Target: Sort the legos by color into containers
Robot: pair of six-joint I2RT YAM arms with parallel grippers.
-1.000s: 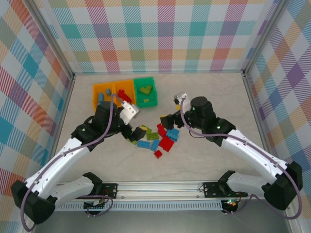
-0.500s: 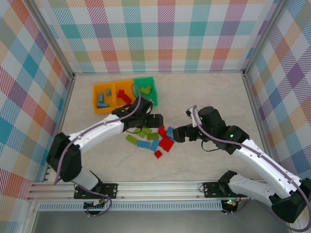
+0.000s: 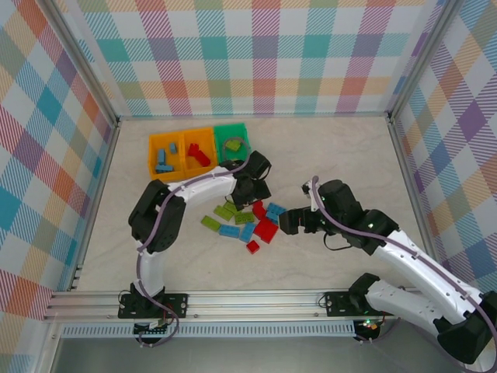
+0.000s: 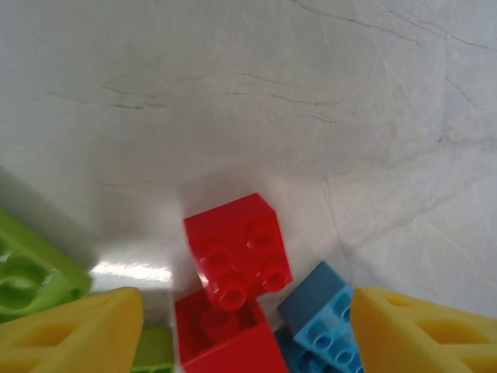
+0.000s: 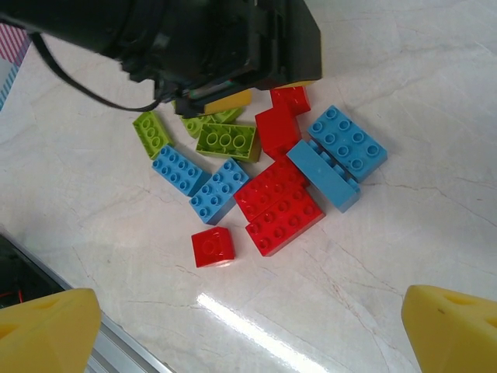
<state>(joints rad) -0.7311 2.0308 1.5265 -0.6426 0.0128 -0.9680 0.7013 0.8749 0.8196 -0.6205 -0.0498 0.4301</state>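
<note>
Since a second ago our left hand [image 4: 245, 315] has swung to the near side of the joined orange and green plastic bins [image 3: 152, 159]. Its fingers [image 4: 78, 326] stand half-open astride a small red square plastic brick [image 4: 237, 249], seemingly not touching it. We fear closing may snag the adjoining blue brick [image 4: 326, 318]. Our right hand [image 5: 248, 326] gapes empty.

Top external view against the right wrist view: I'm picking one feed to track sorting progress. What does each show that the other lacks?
Top external adds the two orange bins and the green bin, each holding sorted bricks. Right wrist adds stud detail, as on the small red brick, and the right gripper with its yellow fingertips wide open. Both share the loose brick pile and the left gripper over it.
</note>
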